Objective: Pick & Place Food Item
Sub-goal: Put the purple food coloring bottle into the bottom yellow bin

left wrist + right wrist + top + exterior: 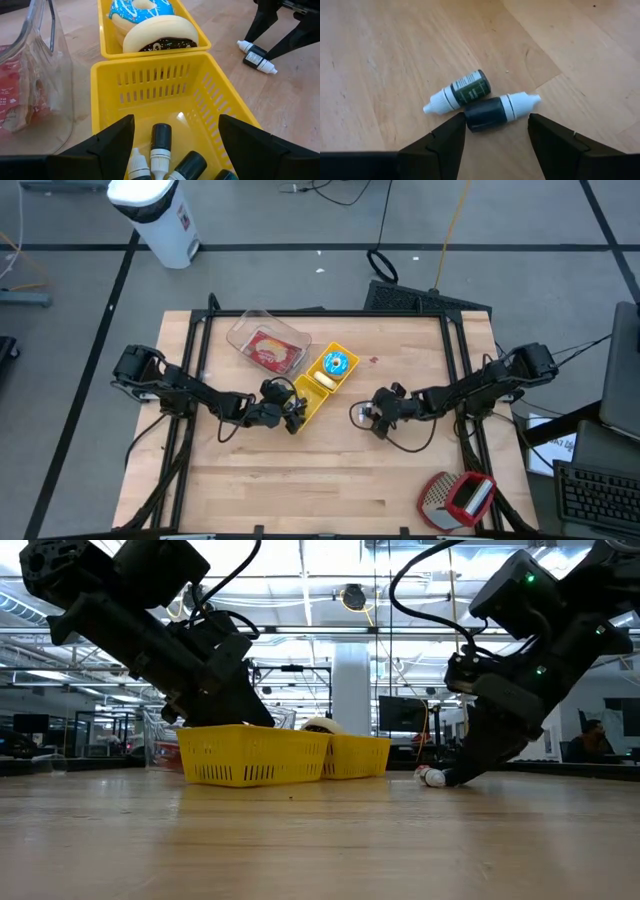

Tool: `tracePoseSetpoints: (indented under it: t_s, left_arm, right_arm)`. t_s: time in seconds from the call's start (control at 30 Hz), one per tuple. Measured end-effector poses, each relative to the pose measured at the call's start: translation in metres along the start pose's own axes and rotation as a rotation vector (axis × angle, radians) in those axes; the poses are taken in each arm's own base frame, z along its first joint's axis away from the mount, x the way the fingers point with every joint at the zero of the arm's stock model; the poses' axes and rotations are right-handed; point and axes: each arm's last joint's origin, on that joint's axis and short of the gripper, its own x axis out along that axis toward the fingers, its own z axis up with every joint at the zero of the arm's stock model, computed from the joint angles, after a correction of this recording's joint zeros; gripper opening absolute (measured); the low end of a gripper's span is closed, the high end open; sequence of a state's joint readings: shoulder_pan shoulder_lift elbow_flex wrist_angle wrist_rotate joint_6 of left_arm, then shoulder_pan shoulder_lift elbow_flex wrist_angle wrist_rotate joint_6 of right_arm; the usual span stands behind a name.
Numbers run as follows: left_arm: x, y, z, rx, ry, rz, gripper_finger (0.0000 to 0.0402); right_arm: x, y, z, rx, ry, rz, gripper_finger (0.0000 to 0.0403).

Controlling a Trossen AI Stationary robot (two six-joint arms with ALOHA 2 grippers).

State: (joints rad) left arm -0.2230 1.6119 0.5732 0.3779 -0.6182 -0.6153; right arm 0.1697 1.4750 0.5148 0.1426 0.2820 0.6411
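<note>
Four bottles [161, 146] already in my near yellow basket [210, 95]; left gripper [176, 142] open above it. Two bottles [470, 89] left on worktop [300, 480], right gripper [496, 131] open straddling one, no grip yet.

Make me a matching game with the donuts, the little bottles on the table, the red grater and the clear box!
Things:
1. Donuts
2. Two loose bottles
3. Red grater
4. Clear box

Places:
A. Near the table's front right corner
B. Right in front of the right claw
C. In a yellow basket
D. Holding a red packet

Pairs: 1-C, 2-B, 3-A, 4-D
</note>
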Motion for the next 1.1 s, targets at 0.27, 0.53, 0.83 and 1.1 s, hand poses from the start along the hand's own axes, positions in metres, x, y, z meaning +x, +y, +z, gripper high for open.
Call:
tracePoseSetpoints:
  t_s: [0.27, 0.53, 0.83, 1.1]
  left_arm:
    - [0.000, 0.000, 0.000, 0.000, 0.000, 0.000, 0.0282]
    - [0.000, 0.000, 0.000, 0.000, -0.001, 0.000, 0.0283]
    - [0.000, 0.000, 0.000, 0.000, -0.001, 0.000, 0.0283]
    - [0.000, 0.000, 0.000, 0.000, 0.001, -0.002, 0.0283]
  right_arm:
    - [0.001, -0.002, 0.003, 0.101, -0.011, -0.001, 0.0201]
    - [0.003, -0.014, 0.007, 0.133, 0.002, -0.056, 0.0201]
    - [0.004, -0.017, 0.008, -0.263, 0.012, -0.094, 0.0201]
    - [0.000, -0.012, 0.005, -0.610, 0.015, -0.099, 0.0201]
